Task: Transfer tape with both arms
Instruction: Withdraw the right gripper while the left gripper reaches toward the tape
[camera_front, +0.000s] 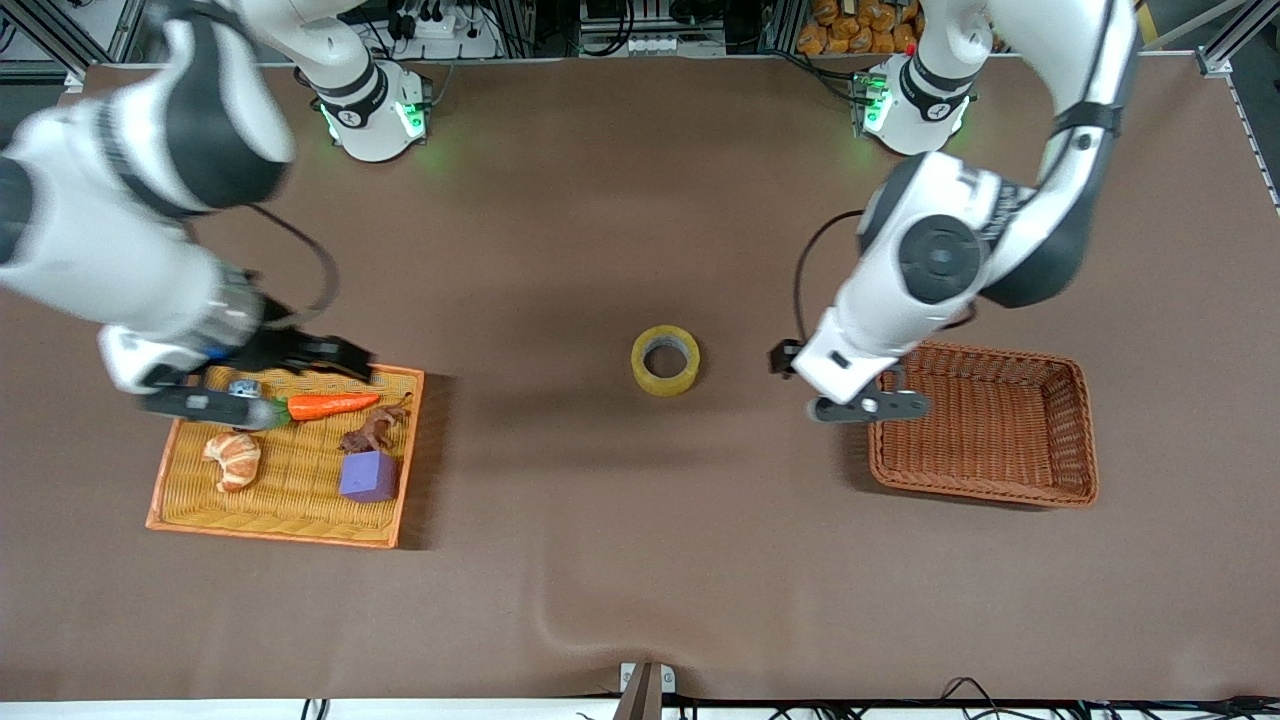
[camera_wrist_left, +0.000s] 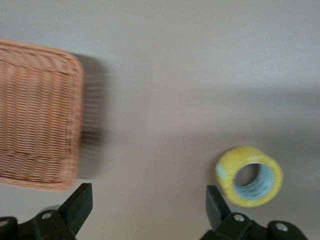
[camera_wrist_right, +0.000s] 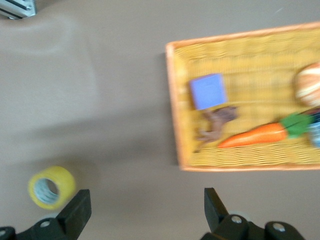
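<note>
The tape (camera_front: 665, 359), a yellowish ring with a grey core, lies flat on the brown table between the two arms. It also shows in the left wrist view (camera_wrist_left: 250, 176) and the right wrist view (camera_wrist_right: 51, 187). My left gripper (camera_front: 845, 395) hangs open and empty over the table, between the tape and the brown basket (camera_front: 1085, 430); its jaws (camera_wrist_left: 150, 205) stand wide apart over bare table. My right gripper (camera_front: 275, 380) is open and empty over the orange tray's edge (camera_front: 410, 450); its jaws (camera_wrist_right: 145, 205) show only table between them.
The orange tray (camera_wrist_right: 172, 100) holds a carrot (camera_front: 330, 405), a croissant (camera_front: 233, 458), a purple block (camera_front: 368, 476) and a small brown piece (camera_front: 372, 430). The brown wicker basket (camera_wrist_left: 37, 115) at the left arm's end of the table has nothing in it.
</note>
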